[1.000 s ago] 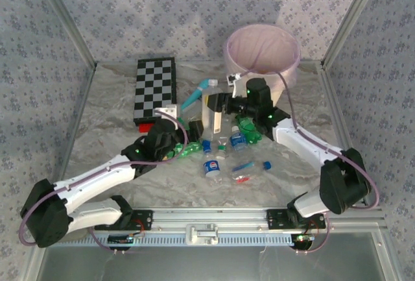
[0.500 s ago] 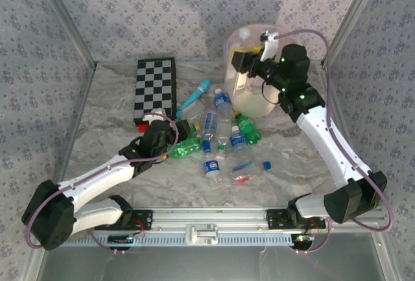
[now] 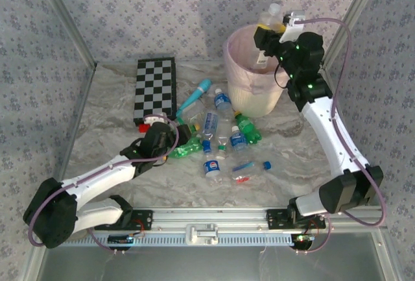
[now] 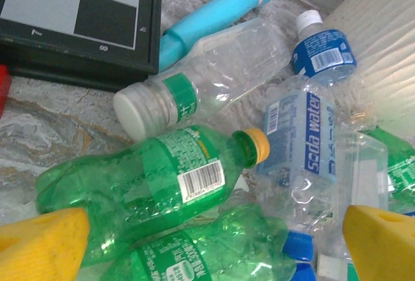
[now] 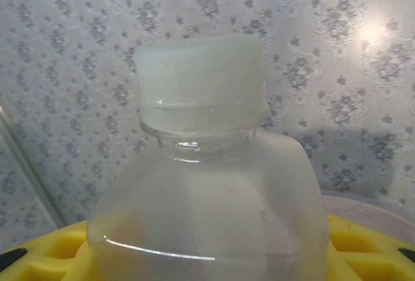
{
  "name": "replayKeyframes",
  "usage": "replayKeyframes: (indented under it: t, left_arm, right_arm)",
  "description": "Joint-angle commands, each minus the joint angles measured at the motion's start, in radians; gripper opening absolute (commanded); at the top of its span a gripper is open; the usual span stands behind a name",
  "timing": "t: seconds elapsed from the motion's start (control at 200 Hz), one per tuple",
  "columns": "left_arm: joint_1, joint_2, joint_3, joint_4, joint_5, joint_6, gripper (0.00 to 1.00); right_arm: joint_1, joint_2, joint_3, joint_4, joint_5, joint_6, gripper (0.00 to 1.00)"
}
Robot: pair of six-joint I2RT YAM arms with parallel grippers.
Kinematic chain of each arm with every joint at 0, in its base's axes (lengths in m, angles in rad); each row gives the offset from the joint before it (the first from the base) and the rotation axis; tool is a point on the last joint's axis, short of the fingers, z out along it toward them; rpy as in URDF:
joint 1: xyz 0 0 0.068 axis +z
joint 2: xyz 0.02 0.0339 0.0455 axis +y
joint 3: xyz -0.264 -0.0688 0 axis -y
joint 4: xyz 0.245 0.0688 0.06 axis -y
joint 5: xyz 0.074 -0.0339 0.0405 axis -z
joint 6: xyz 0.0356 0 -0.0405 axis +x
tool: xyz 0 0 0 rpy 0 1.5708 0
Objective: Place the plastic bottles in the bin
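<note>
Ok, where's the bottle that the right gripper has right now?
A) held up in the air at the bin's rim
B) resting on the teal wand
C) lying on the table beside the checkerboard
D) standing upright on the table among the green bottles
A: the right gripper is shut on the clear white-capped bottle, raised off the table at the far rim of the bin.

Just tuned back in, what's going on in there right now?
The right hand holds a clear white-capped bottle up above the bin, not yet released. The left hand hovers open over the pile of bottles on the table, with a green yellow-capped bottle lying between its fingers.
</note>
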Motion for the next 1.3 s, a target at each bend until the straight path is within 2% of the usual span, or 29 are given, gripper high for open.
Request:
replayKeyframes:
  t: [0.0, 0.215, 0.5, 0.715, 1.0, 1.294]
  left_arm:
    - [0.007, -0.001, -0.007, -0.003, 0.013, -0.02, 1.0]
    - [0.008, -0.01, -0.006, -0.005, 0.002, -0.023, 1.0]
    - [0.007, -0.043, -0.026, -0.018, -0.018, -0.03, 1.0]
    - [0.008, -0.075, -0.044, -0.029, -0.039, -0.038, 1.0]
    - [0.009, -0.104, -0.059, -0.038, -0.053, -0.044, 1.0]
    - [0.009, -0.11, -0.061, -0.039, -0.063, -0.043, 1.0]
  right_arm:
    - [-0.019, 0.054, 0.06, 0.041, 0.049, -0.022, 0.5]
    - [-0.027, 0.183, 0.135, -0.089, 0.002, 0.0, 0.51]
    - [-0.024, 0.291, 0.118, -0.15, -0.006, 0.025, 0.54]
    - [-0.021, 0.348, 0.161, -0.216, 0.0, 0.042, 0.62]
    - [-0.013, 0.349, 0.201, -0.242, 0.01, 0.047, 0.81]
    - [-0.006, 0.243, 0.206, -0.252, 0.003, 0.039, 0.84]
